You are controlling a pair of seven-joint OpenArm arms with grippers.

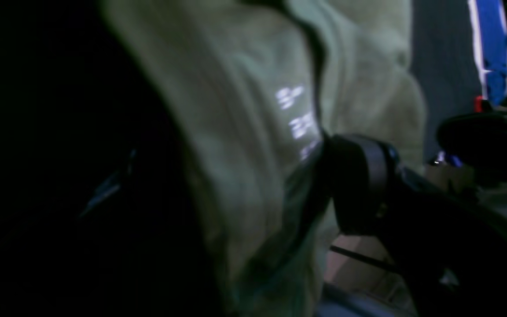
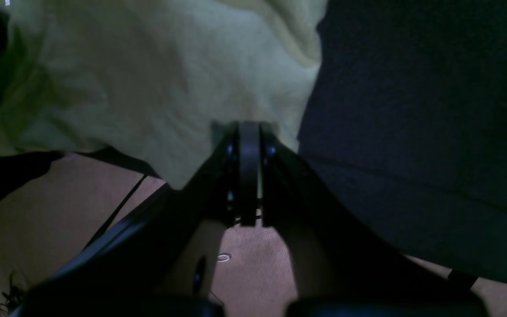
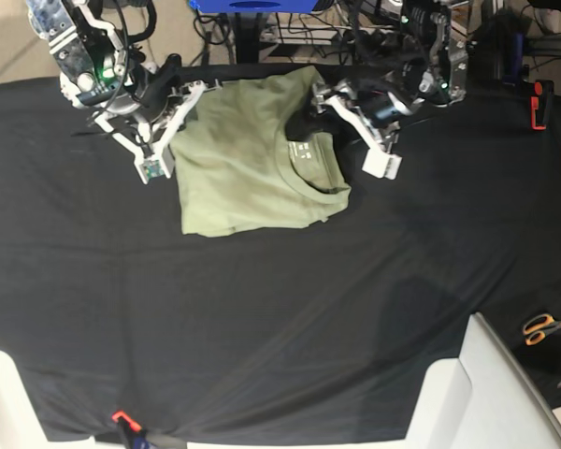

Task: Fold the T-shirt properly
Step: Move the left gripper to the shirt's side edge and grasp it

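I see the T-shirt (image 3: pixel 248 159) lying partly folded at the far middle of the black table cloth (image 3: pixel 262 309), collar (image 3: pixel 309 164) toward the scene's right, its collar-to-hem axis running roughly left-to-right with a folded side edge closest to me. The right gripper (image 3: pixel 182 94), on the scene's left, sits at the shirt's far-left corner. In the right wrist view the right gripper (image 2: pixel 249 127) has its jaws pressed together on the edge of the green fabric (image 2: pixel 156 79), so I judge that it holds the shirt there. The left gripper (image 3: pixel 332 94), on the scene's right, sits at the far-right corner just above the collar. In the left wrist view one finger (image 1: pixel 359 176) rests against the cloth beside the white label marks (image 1: pixel 297 119), but the picture is dark and blurred. I cannot tell from it how wide the jaws stand or whether any fabric is between them. Both grippers are at the far edge, roughly level with each other, and the body of the shirt extends from them toward the near side. I judge that the next fold turns on this: the far edge must travel across the collar-to-hem axis toward the near side edge, and the two arms are about equally close to it. The scissors (image 3: pixel 542 327) and the red tool (image 3: pixel 539 103) lie well apart from the work.
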